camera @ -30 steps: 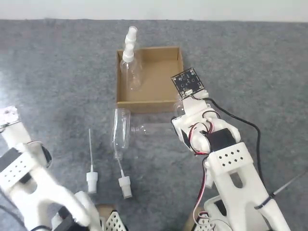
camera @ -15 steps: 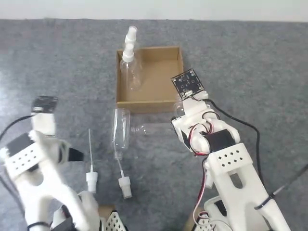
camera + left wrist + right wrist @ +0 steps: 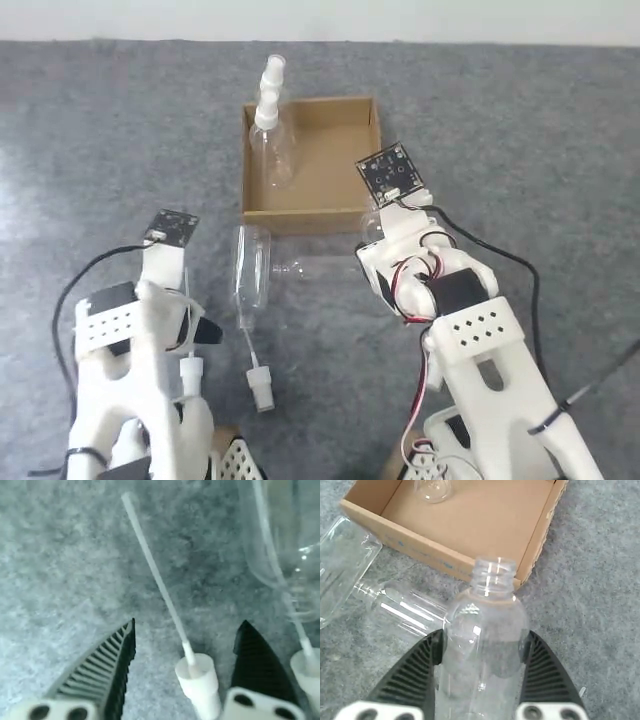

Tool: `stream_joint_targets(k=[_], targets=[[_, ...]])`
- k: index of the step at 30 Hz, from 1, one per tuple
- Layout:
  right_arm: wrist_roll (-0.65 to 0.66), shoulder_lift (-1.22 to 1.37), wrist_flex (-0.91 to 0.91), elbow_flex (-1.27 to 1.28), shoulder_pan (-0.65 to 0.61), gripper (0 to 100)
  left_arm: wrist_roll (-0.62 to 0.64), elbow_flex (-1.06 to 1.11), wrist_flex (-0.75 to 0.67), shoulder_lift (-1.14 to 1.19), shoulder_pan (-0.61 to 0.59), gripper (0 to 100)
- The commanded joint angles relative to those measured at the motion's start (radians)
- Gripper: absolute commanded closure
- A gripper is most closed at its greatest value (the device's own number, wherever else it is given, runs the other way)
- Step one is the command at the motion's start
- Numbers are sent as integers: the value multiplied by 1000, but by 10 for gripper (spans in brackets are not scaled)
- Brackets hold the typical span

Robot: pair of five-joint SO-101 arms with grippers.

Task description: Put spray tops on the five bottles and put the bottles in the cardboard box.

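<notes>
Swung inward, left jaws stand open astride a spray top (image 3: 197, 679); right jaws clamp a bottle (image 3: 482, 647).

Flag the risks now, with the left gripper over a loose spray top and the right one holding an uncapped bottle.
The left gripper is open astride the spray top; closing on its thin tube rather than the cap could bend it or let it swivel.
A second spray top lies close beside it and may get knocked.
The right gripper clamps the smooth clear bottle; pressing a top in might tilt it.
</notes>
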Motion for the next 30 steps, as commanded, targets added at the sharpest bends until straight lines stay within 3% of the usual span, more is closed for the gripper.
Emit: stream_joint_targets(k=[1,4,8,22,26,30], targets=[[-6,-38,-27,-11,10,925,15,1,-20,6,5,710],[-6,-38,-27,-11,10,925,-5,4,-2,6,5,718],[-6,-38,-27,-11,10,925,-52,16,0,6,8,810],[-6,-38,-27,-11,10,925,-40,21,-29,6,3,979],[-6,-38,-27,-11,10,925,51,19,-75,6,-71,987],[-6,-38,-27,-11,10,925,58,19,-83,6,-149,987]])
